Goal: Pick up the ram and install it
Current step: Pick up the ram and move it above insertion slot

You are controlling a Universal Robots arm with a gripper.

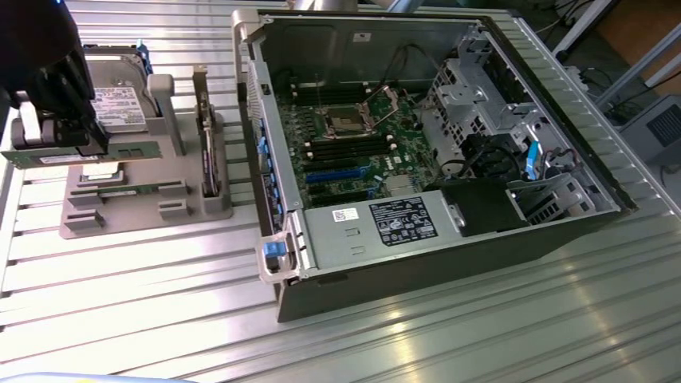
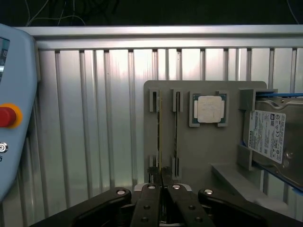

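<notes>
Holding one ram [image 1: 117,151] in gripper [image 2: 161,182]; holder [image 2: 208,151] carries one processor [image 2: 209,109], one drive [image 2: 267,135].

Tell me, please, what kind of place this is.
Probably a robotics lab or workshop bench for computer assembly: an open computer case lies on a ribbed metal table, and a grey fixture holds a hard drive and a processor.

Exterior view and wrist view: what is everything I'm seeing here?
case: one, dark, open, exterior view's right
motherboard: one, green, inside case
tray: one, grey, exterior view's left
hard drive: one, silver, on tray
card: one, dark, upright on tray
processor: one, silver, in tray pocket
second ram: one, green, in tray slot
pendant: one, pale blue, beside tray
table: one, silver, under everything
ram: one, green, between fingers
fingers: two, black, shut on ram
</notes>
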